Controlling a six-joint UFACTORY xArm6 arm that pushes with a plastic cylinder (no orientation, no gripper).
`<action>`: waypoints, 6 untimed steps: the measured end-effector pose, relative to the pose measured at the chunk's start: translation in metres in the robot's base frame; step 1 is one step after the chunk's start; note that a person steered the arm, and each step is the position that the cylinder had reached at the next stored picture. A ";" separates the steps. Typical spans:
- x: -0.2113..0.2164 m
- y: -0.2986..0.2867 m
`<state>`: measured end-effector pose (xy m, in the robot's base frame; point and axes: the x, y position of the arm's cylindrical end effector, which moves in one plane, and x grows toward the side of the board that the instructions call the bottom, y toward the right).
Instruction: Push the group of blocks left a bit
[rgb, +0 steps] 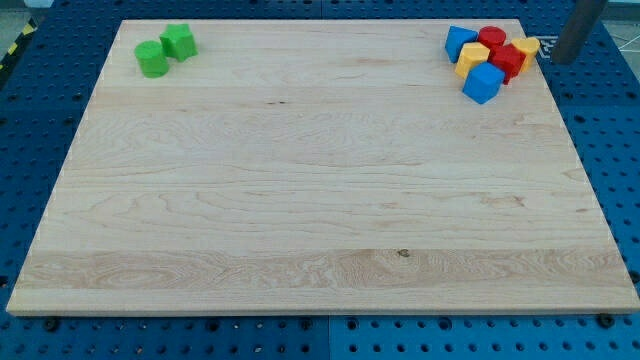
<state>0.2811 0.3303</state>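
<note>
**Ana:** Big pale wooden surface (320, 200), mostly bare. Where's the group it's meant to shove?

**Ben:** Top right corner of the view. A tight cluster: a blue block (483, 83) at the front, another blue block (460, 42) at the cluster's left, a yellow block (472, 58) between them, a red cylinder (491, 38) at the back, a red block (508, 60) and a small yellow block (527, 46) on the right edge. They look touching or nearly so.

**Ana:** And the two green ones?

**Ben:** A green block (178, 41) and a green cylinder (152, 59), top left, well apart from the rest.

**Ana:** The tool?

**Ben:** It's a plain rod, nothing to spread or pinch. Its tip (551, 60) sits just right of the small yellow block, at the board's edge; I can't tell whether it touches.

**Ana:** How will they handle?

**Ben:** I'd guess light, rigid, sliding easily on smooth wood. Loose pieces may fan apart, so contact should be on the right side, near the cluster's middle.
</note>
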 end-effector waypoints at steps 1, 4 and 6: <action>0.000 -0.006; 0.000 -0.056; 0.003 -0.069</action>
